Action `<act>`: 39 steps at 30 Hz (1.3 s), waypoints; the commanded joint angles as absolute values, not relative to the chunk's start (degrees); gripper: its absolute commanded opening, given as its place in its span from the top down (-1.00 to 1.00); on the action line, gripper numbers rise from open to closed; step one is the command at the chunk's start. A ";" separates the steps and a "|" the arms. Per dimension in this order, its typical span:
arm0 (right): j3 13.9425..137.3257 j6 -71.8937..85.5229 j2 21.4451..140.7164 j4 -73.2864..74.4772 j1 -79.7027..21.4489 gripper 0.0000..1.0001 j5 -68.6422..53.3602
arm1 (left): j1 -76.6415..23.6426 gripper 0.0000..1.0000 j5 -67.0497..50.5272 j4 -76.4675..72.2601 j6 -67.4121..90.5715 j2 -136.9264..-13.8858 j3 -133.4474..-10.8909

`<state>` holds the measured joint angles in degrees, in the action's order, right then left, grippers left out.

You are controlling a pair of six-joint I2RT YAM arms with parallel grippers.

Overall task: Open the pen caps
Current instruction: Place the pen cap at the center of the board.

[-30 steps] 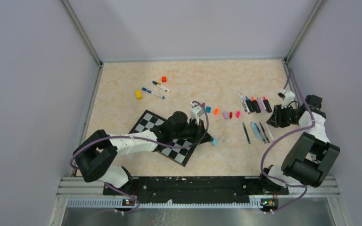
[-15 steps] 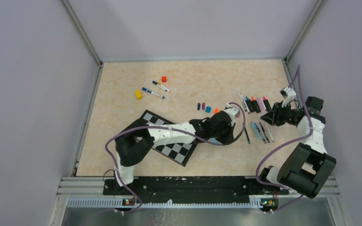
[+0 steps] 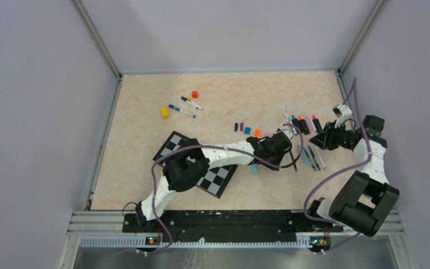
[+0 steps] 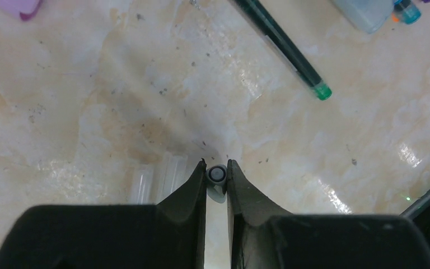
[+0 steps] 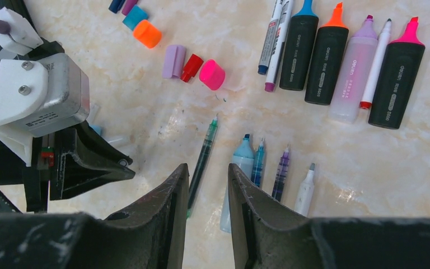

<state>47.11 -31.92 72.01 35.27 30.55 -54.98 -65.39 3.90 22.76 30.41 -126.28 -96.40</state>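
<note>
Your left gripper (image 4: 215, 164) sits low over the table (image 4: 117, 101), jaws only a sliver apart. A small grey-ended clear cap (image 4: 217, 175) is right between the tips. You can't tell whether the fingers pinch it or just flank it. 2 faint clear pieces (image 4: 154, 179) lie just beside the left finger, too washed out to identify. A green pen (image 4: 283, 47) lies diagonally ahead, apart from the gripper.

Your right gripper (image 5: 207, 168) hovers over the lower pen group, jaws parted by a narrow gap, holding nothing. Next to the green pen are a light-blue marker (image 5: 238, 179), a blue pen (image 5: 257, 162), a purple pen (image 5: 281, 171) and a white pen (image 5: 305, 190), all uncapped.

The loose pen caps (image 5: 147, 33) lie in a row on the table: dark blue, purple, teal, orange. Then come lilac and red side by side, with pink just beside them. 1 more teal cap (image 3: 253, 168) lies near the checkerboard (image 3: 173, 144). Past the caps is a row of 4 fat highlighters (image 5: 326, 53) with thin pens among them, tips bare. Far left are a yellow block (image 3: 164, 112), a red cube (image 3: 195, 94) and 2 pens (image 3: 182, 110).
</note>
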 commanded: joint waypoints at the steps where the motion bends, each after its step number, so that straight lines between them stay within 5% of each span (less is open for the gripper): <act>1: 47.81 -33.38 70.46 34.99 30.87 0.39 -56.25 | -65.47 0.60 2.86 24.22 29.55 -127.78 -100.29; 18: 47.72 -33.62 70.24 35.23 30.89 0.38 -56.33 | -65.45 0.31 3.41 19.15 28.09 -122.29 -98.50; 28: 47.39 -34.05 69.86 35.47 30.86 0.38 -57.08 | -65.32 0.17 19.45 11.35 21.82 -107.31 -84.75; 36: 46.96 -34.30 69.52 35.18 30.86 0.38 -58.29 | -64.75 -0.95 40.95 10.55 12.56 -97.60 -76.69; 39: 46.80 -34.28 69.53 34.96 30.91 0.38 -58.38 | -63.46 -0.97 43.12 10.19 9.61 -95.64 -74.87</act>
